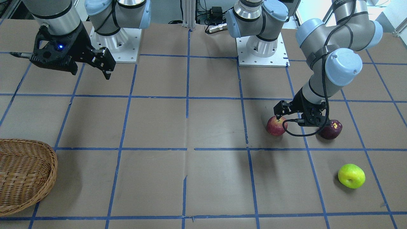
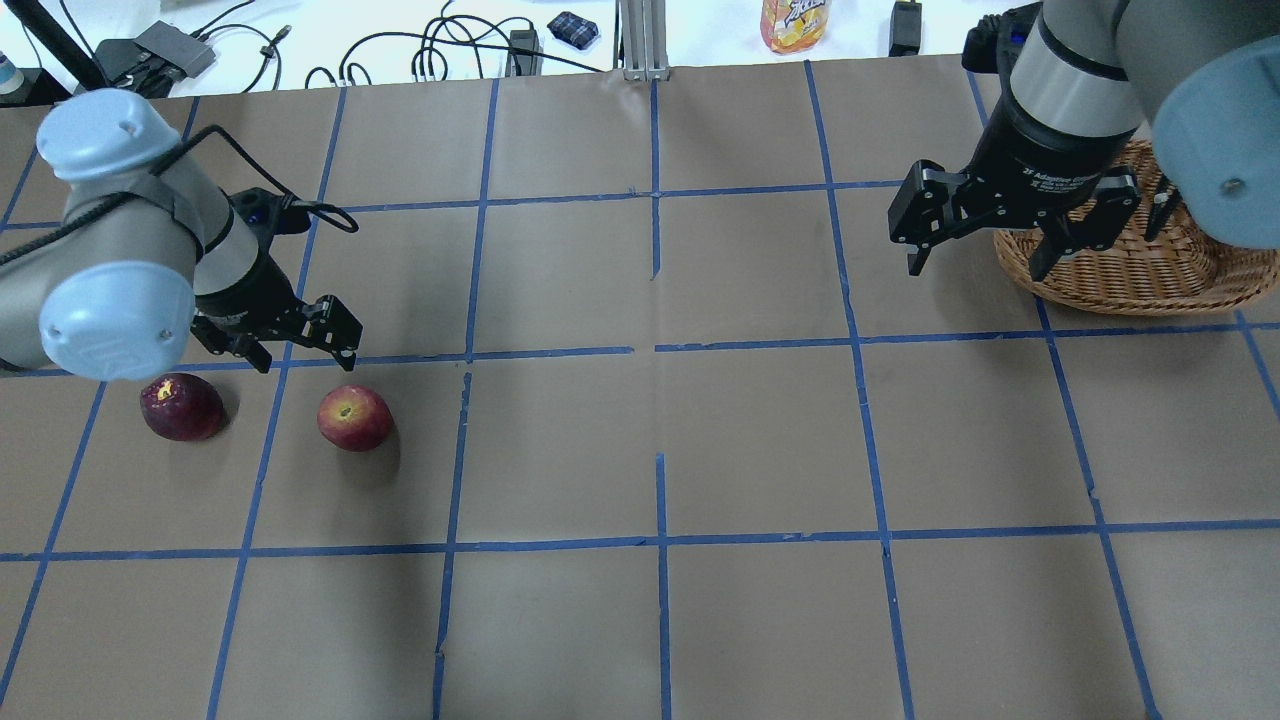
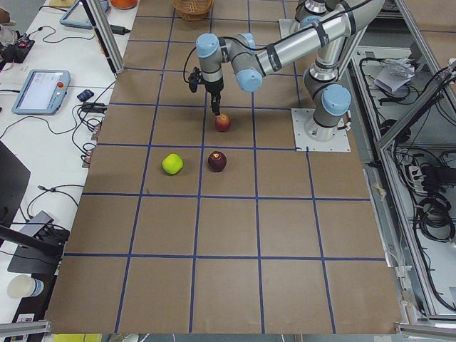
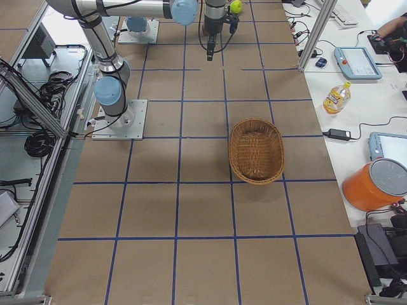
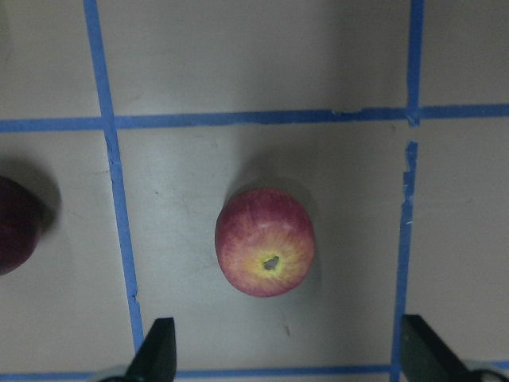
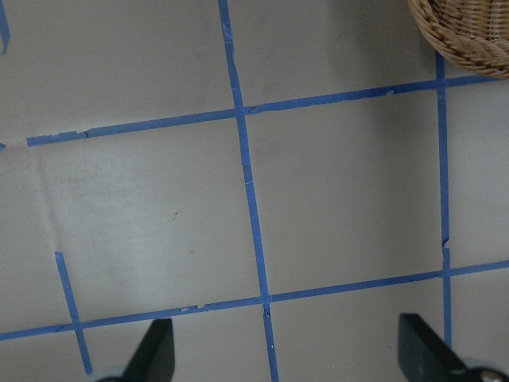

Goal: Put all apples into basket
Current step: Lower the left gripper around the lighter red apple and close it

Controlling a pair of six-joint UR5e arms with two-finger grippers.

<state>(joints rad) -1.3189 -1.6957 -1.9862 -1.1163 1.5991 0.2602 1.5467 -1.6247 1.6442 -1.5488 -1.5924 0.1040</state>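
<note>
The red apple (image 2: 354,417) lies on the table on the robot's left side, and it shows centred in the left wrist view (image 5: 265,243). The dark maroon apple (image 2: 182,406) lies a short way to its left. The yellow-green apple (image 1: 351,176) lies farther out and is out of the overhead view. My left gripper (image 2: 305,358) is open and empty, and hovers just above the red apple. My right gripper (image 2: 978,265) is open and empty, raised beside the wicker basket (image 2: 1130,270). The basket holds nothing (image 4: 256,151).
The table is brown paper with a blue tape grid. The two arm bases (image 1: 262,47) stand at the robot's edge. A drink bottle (image 2: 795,20) and cables lie beyond the far edge. An orange bucket (image 4: 375,184) and tablets stand on the side bench.
</note>
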